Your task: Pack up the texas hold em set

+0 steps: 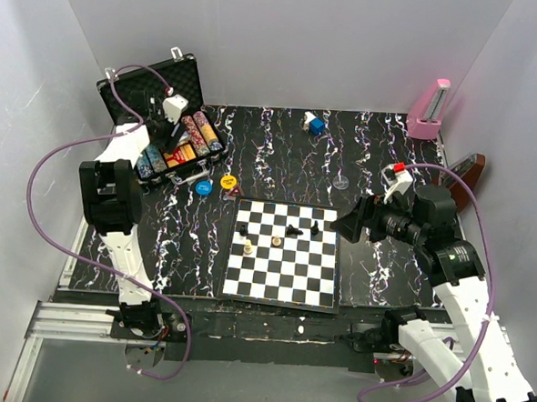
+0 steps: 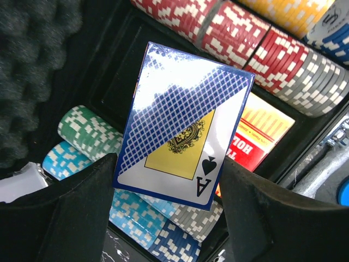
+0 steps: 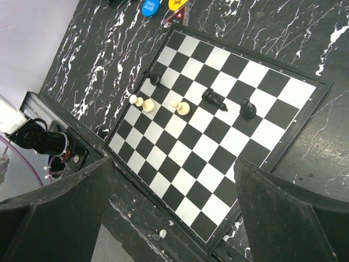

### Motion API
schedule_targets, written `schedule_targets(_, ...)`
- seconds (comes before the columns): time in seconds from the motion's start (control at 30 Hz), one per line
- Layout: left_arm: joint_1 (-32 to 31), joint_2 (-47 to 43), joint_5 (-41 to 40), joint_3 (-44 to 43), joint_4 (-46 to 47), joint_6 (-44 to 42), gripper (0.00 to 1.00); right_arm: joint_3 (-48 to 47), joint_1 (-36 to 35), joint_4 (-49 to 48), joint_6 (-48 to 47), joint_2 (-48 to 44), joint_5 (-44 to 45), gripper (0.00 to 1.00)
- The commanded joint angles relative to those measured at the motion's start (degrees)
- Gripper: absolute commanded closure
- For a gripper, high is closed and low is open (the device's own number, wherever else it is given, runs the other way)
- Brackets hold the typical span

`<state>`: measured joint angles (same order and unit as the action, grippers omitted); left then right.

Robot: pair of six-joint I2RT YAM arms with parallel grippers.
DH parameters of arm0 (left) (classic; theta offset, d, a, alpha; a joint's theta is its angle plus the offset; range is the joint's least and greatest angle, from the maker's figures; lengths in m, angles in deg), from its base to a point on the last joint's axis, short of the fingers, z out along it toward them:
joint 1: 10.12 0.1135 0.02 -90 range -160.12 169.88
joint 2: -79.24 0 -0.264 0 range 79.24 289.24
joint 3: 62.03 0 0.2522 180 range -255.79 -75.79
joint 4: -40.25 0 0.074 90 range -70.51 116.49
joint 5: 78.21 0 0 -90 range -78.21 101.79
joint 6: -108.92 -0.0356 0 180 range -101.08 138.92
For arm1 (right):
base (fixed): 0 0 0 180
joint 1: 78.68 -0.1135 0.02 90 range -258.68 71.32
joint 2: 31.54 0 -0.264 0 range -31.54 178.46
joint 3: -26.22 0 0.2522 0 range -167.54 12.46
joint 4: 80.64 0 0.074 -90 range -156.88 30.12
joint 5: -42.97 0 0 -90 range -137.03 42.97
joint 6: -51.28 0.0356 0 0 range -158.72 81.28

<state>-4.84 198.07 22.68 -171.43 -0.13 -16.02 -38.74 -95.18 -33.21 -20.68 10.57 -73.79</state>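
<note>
The black case was propped open, with chips lined up inside. A blue card box was held tilted above them.

On my black, white-veined counter I see the open case at the far left corner and the chessboard near the front edge. A yellow disc and a blue disc lie just off the board's far left corner; a pink metronome stands far right.

Glossy blue card box, smooth plastic poker chips, bumpy matt foam lining
</note>
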Motion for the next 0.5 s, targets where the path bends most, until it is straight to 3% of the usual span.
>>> schedule_targets(0.0,0.61,-0.18,0.44,-4.55,3.32,-1.36,1.0,1.1,0.23,-3.79,1.38,0.52,-3.2,0.04)
schedule_targets(0.47,3.25,5.01,5.62,-12.2,1.92,-3.82,1.0,2.51,0.32,-1.15,1.91,1.05,-3.21,0.04)
